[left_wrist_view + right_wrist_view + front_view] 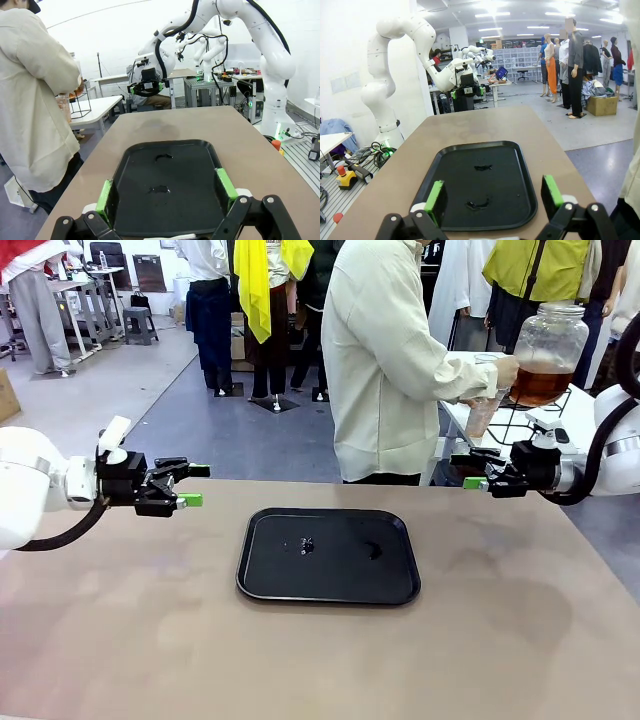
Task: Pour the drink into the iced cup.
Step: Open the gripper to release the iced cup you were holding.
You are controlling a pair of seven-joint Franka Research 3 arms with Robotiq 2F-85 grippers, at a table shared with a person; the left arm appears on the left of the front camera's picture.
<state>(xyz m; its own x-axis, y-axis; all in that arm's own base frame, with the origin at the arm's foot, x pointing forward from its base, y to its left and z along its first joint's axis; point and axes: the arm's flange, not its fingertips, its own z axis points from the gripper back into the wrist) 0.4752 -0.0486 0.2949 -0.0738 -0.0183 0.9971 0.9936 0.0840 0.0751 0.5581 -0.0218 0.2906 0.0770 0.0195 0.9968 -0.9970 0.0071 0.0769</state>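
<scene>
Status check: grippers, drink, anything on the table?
Left gripper open, right gripper open, both empty. Drink in jar off-table, at the person's side. Black tray mid-table, wet spots.

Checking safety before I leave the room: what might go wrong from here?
The person fills a cup at the dispenser jar beside the right tool; a sudden arm move might knock it. Wet spots already mark the black tray, so a cup set there may slide.

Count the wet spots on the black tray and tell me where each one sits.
2. On the tray, one small puddle lies near the middle, toward the robot's left; the other lies to its right. Fainter droplets may be too small to make out.
</scene>
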